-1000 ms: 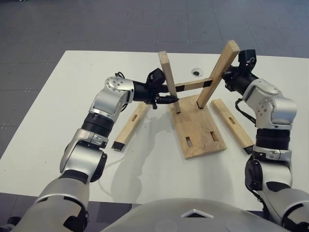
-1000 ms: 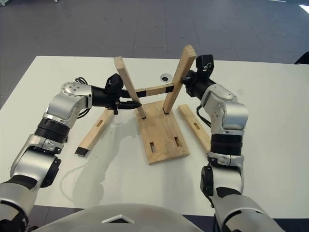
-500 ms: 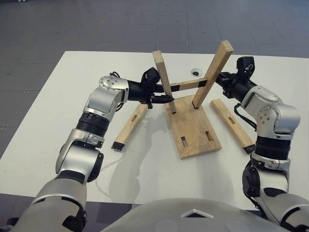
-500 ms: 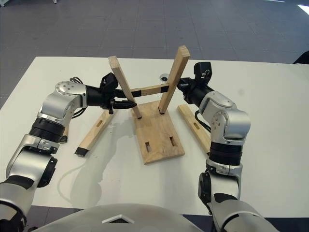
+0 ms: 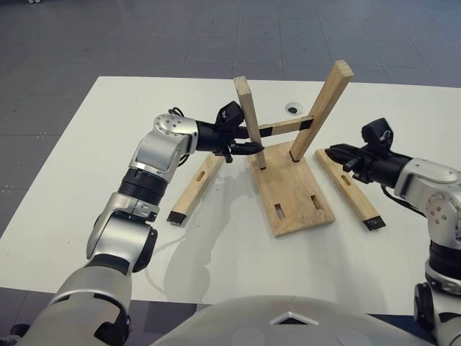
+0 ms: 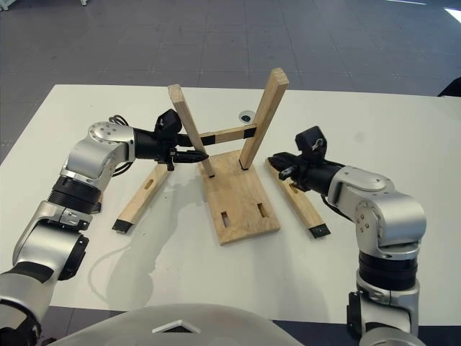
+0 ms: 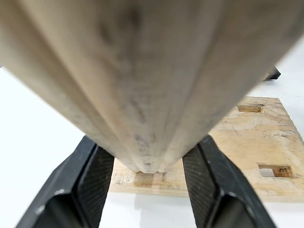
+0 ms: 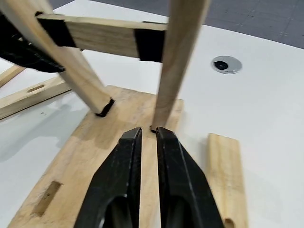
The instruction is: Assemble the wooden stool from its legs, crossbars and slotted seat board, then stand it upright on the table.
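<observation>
Seat board (image 5: 295,194): lay flat on the white table (image 5: 108,158), roughly central between the two arms. Its two near slots stood open.
Left upright leg (image 5: 248,115): foot set in the board's far-left slot, top leaning outward toward the robot's left.
Right upright leg (image 5: 322,107): foot in the far-right slot, top leaning toward the robot's right, so the pair splayed apart upward.
Crossbar (image 5: 287,127): bridged the two upright legs about mid-height, with black bands at both joints.
Left gripper (image 5: 252,147): clamped on the left upright leg low down, below the crossbar. The left wrist view showed a finger (image 7: 97,183) pressed to each side of the wood.
Right gripper (image 8: 146,130): fingers drawn together with only a sliver between them, nothing held. It hung low over the far end of the right loose leg, tips pointed at the foot of the right upright leg and apart from it.
Left loose leg (image 5: 193,186): flat on the table just beside the board's left edge, slot facing up, black-tipped end nearest the robot.
Right loose leg (image 5: 349,189): flat on the table just right of the board, slot up, black tip at the near end.
Cable port (image 5: 293,108): round, set in the tabletop behind the stool parts.
</observation>
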`<action>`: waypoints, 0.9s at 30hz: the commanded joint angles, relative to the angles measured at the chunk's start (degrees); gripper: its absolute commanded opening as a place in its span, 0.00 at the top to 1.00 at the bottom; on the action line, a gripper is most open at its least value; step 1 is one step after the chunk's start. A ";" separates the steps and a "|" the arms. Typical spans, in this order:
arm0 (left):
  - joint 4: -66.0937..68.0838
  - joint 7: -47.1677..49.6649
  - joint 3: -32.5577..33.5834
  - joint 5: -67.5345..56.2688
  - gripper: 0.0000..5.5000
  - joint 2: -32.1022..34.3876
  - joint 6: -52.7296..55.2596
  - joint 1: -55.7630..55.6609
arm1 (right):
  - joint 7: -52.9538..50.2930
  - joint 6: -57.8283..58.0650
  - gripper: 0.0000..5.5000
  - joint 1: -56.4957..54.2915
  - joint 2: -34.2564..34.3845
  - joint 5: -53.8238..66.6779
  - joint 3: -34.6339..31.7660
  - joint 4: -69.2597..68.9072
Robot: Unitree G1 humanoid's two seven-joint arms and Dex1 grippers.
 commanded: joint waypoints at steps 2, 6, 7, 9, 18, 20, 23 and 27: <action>1.58 -0.12 -4.64 4.17 0.63 -0.52 4.68 5.62 | 1.75 -1.64 0.98 2.52 -2.99 -1.07 6.44 -0.07; 2.13 -0.43 -4.11 3.91 0.63 -1.06 3.32 4.70 | 1.28 -3.16 0.98 1.92 -2.43 -1.65 8.47 0.64; 2.35 -0.49 -4.05 3.95 0.63 -1.11 3.15 4.45 | 1.23 -3.20 0.98 1.85 -2.33 -1.60 8.51 0.75; 2.77 -0.58 -3.94 4.02 0.63 -1.08 2.95 4.17 | 1.53 -3.81 0.98 1.91 -2.87 -2.18 9.48 1.50; 4.65 -2.75 -2.77 1.69 0.63 -2.30 5.88 2.98 | 4.00 -6.14 0.98 4.72 -6.07 -3.51 11.89 3.90; 5.88 -3.68 -2.53 1.22 0.63 -2.74 7.03 2.32 | 4.42 -7.33 0.98 5.63 -6.43 -4.39 13.06 5.68; 8.12 -4.42 -2.26 0.90 0.63 -3.65 8.74 1.37 | 5.43 -10.10 0.98 6.60 -7.15 -6.57 15.56 9.17; 11.90 -5.09 -1.95 1.20 0.63 -4.56 9.72 0.50 | 6.64 -13.60 0.98 7.59 -7.68 -9.02 17.83 13.41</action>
